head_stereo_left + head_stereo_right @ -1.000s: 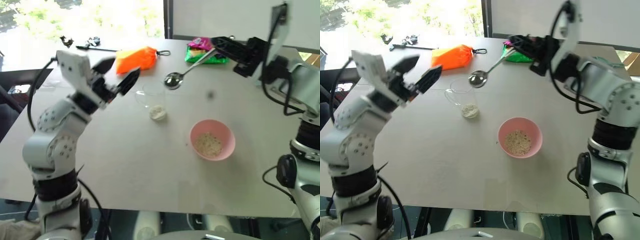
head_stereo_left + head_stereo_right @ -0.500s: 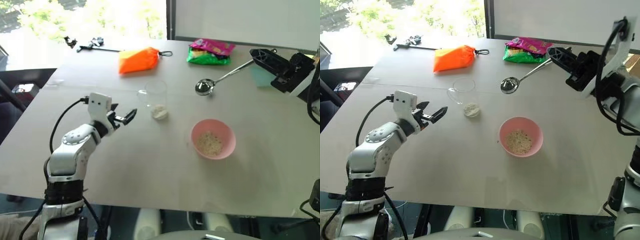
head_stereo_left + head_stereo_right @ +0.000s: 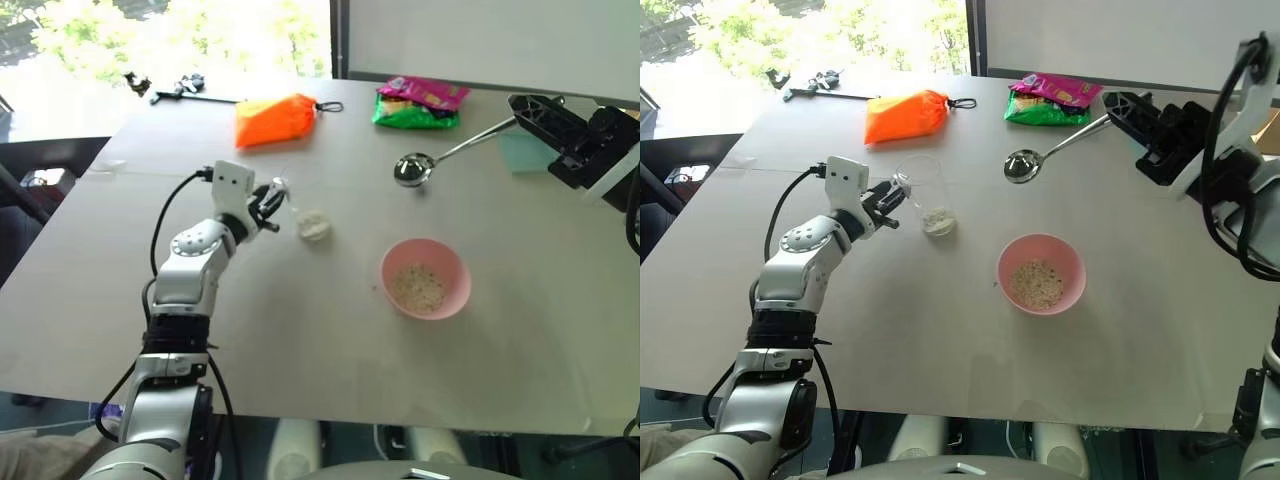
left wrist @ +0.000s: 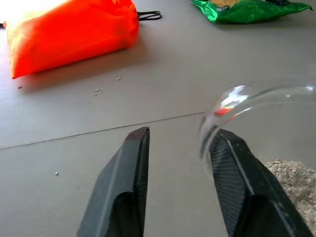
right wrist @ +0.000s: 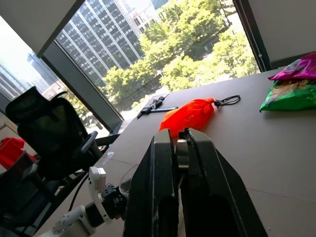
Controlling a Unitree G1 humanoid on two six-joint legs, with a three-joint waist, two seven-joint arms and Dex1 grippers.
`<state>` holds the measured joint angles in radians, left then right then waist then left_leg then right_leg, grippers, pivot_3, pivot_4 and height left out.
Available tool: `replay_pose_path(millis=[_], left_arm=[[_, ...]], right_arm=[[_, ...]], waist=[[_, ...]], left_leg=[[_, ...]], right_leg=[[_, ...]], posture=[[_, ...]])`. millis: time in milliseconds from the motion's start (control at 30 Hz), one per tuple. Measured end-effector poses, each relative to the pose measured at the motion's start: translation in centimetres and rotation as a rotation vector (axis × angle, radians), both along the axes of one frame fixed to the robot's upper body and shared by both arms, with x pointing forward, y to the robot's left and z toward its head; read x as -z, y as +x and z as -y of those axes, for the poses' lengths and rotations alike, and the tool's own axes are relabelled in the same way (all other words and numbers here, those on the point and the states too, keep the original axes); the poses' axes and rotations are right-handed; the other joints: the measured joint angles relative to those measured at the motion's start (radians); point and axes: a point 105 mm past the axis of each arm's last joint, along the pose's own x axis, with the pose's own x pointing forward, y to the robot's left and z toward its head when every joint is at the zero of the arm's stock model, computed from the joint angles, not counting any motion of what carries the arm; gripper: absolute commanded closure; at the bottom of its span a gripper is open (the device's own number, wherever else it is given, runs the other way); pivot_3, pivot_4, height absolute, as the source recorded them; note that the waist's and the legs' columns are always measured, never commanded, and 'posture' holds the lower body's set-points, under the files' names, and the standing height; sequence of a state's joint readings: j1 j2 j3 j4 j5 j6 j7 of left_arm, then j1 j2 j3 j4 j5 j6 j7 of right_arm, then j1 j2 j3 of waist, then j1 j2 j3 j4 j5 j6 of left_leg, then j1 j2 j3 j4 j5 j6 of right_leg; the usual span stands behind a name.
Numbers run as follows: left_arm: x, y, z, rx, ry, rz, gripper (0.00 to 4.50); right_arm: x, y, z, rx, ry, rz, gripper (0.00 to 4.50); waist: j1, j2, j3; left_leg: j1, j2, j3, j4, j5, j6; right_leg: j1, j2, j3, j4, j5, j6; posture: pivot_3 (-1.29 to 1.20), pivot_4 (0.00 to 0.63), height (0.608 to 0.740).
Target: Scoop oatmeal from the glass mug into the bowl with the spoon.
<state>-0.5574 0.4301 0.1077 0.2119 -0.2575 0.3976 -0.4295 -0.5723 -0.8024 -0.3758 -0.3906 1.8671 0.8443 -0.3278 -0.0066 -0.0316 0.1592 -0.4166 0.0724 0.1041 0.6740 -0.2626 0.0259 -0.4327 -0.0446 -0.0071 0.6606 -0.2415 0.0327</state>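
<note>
The clear glass mug [image 3: 302,196] stands on the grey table with a clump of oatmeal [image 3: 315,226] in its bottom. My left gripper [image 3: 268,202] lies level right beside it, on its left side. In the left wrist view its fingers [image 4: 129,168] stand a little apart, and the mug's curved glass edge [image 4: 213,118] sits just inside one of them. The pink bowl [image 3: 425,278] to the right holds more oatmeal [image 3: 418,288]. My right gripper [image 3: 517,104] is raised at the far right, shut on the handle of the silver spoon [image 3: 412,170], which hangs above the table.
An orange pouch [image 3: 272,118] and a green and pink snack bag [image 3: 420,104] lie at the back of the table. A teal thing [image 3: 518,154] sits under my right gripper. Black tools [image 3: 175,88] lie at the far left corner.
My left arm has sunk and reached forward to the mug, and its fingers have narrowed. The right gripper has carried the spoon rightward, away from over the mug.
</note>
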Motion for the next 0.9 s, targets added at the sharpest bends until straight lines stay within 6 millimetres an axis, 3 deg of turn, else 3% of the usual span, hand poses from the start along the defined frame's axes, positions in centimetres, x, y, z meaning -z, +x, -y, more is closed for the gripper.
replay_pose_path(millis=[33,100,267,467,700,900], left_arm=[[-0.2,0.0,0.1,0.005,-0.012,0.01,4.44],[-1.2,0.3,0.6,0.014,-0.016,0.046,4.44],[-1.2,0.4,0.2,-0.025,-0.023,0.043,4.44],[-1.8,0.1,-0.4,-0.087,-0.052,0.073,4.44],[-4.8,-0.9,3.2,0.05,0.031,0.244,4.44],[-5.8,-1.5,4.2,0.094,0.021,0.298,4.44]], right_arm=[[0.1,0.0,0.0,-0.001,-0.004,-0.002,4.5],[0.2,0.0,-0.2,-0.006,-0.011,-0.006,4.5],[0.4,0.1,-0.4,-0.014,-0.015,-0.007,4.5],[1.1,0.5,-2.2,-0.067,-0.069,-0.013,4.5],[-3.2,0.4,-7.0,-0.195,-0.091,0.169,4.5],[-2.4,1.6,-8.2,-0.18,-0.21,0.188,4.5]], waist=[[0.0,0.0,0.0],[0.001,0.0,0.0],[-0.002,0.0,0.0],[-0.004,0.0,0.0],[0.001,0.0,0.0],[0.006,0.0,0.0]], left_leg=[[0.0,0.0,0.0,0.0,0.0,0.0],[0.0,0.0,0.0,0.0,0.0,0.0],[0.0,0.0,-0.001,0.001,0.0,0.0],[0.0,0.0,-0.001,0.001,0.0,0.0],[-0.001,0.0,0.0,0.001,0.0,-0.001],[-0.003,0.0,0.001,0.001,0.0,-0.001]], right_leg=[[0.0,0.0,0.0,0.0,0.0,0.0],[0.0,0.0,0.0,0.001,0.0,0.0],[0.0,0.0,0.0,0.001,0.0,0.0],[0.0,0.0,0.0,0.001,0.0,0.0],[-0.001,0.0,0.0,0.0,0.0,0.0],[-0.001,0.0,-0.002,0.0,0.0,0.0]], posture=[[0.0,0.15,0.74],[0.0,0.15,0.74],[0.0,0.15,0.74],[0.0,0.15,0.74],[0.0,0.15,0.74],[0.0,0.15,0.74]])
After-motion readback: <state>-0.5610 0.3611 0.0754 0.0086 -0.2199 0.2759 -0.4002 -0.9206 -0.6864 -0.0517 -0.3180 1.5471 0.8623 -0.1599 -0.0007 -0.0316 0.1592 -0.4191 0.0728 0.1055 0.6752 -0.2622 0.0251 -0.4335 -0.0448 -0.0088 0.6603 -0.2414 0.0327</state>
